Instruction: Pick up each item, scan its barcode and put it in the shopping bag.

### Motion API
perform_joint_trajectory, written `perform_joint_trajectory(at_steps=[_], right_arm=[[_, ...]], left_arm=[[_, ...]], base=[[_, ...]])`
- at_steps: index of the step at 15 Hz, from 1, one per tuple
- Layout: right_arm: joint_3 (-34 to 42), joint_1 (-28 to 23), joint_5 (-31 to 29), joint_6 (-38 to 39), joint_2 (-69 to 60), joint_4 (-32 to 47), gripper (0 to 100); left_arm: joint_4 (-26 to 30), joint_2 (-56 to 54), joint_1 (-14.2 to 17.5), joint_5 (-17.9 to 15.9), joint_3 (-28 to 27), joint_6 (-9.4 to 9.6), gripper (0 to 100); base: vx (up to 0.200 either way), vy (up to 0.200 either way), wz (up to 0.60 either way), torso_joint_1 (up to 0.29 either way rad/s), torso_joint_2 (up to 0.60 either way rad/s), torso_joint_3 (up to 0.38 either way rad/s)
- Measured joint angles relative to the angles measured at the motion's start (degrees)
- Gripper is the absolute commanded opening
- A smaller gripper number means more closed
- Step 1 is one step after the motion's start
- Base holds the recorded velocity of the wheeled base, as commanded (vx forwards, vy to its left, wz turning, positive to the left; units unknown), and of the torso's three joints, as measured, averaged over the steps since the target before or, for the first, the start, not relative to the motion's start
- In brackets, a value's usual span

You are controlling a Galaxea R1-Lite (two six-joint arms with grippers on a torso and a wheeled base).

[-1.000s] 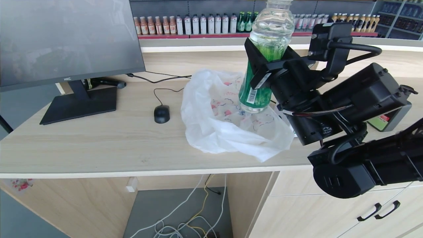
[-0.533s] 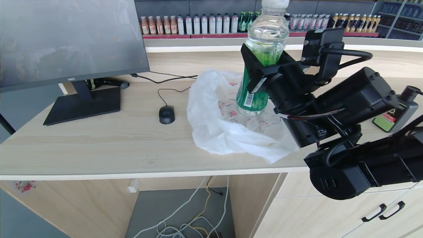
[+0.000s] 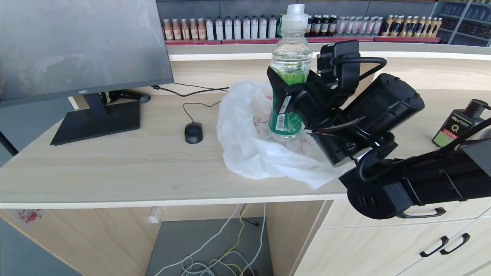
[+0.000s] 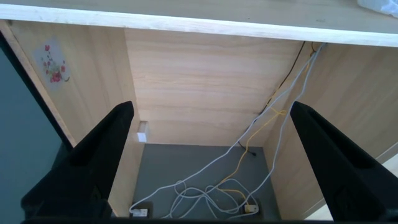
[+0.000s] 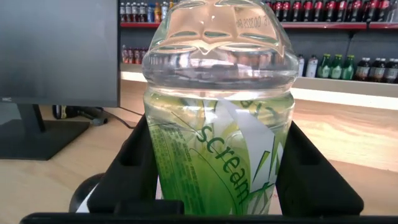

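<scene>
While the right gripper (image 3: 292, 85) pinched the drink bottle (image 3: 290, 57) between its fingers (image 3: 277, 82), upright over the white shopping bag (image 3: 261, 157) near the middle of the bench (image 3: 115, 165), the step in hand looked like bagging. Next, the bottle would need lowering into the bag's crumpled mouth. It was clear plastic with a pale cap and a green label, barcode toward the bench's front edge. The left gripper (image 4: 211, 155) hung in front of the bench, level with its top, fingers spread.
</scene>
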Motion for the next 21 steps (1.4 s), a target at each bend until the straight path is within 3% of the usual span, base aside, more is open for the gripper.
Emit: perform_joint_trajectory(at_steps=[8,21], right_arm=[[-8.4,0.0,0.0,0.2,3.4,9.4,0],[-19.5,-1.8,0.0,2.0,13.1,10.4,0]], left_arm=[[0.0,0.0,0.0,0.0,0.0,0.00,100],[0.0,0.0,0.0,0.0,0.0,0.00,100]], base=[[0.000,0.000,0.00,0.000,0.00,0.000],[0.000,0.000,0.00,0.000,0.00,0.000]])
